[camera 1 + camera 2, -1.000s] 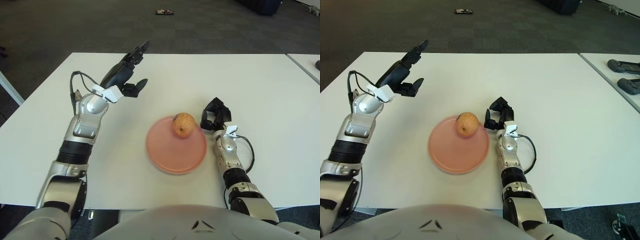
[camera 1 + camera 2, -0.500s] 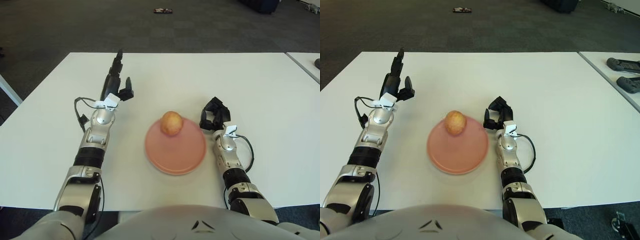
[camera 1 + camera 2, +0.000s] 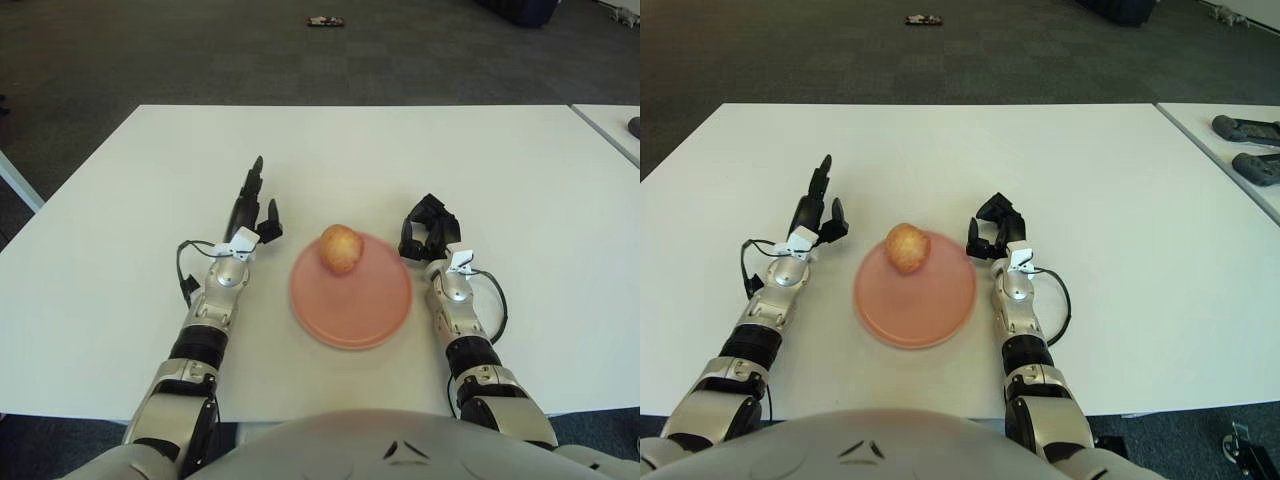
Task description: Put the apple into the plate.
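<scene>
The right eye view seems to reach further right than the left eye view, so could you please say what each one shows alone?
Only the right eye view: two dark devices on the neighbouring table. Only the left eye view: a table leg at far left. Both: the apple on the plate's far rim, the left robot hand open beside it, the right robot hand curled, empty.

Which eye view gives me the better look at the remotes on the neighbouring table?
The right eye view: two dark remotes lie on the neighbouring table, both cut off by the right edge. The left eye view shows only a sliver of one at its right edge.
</scene>
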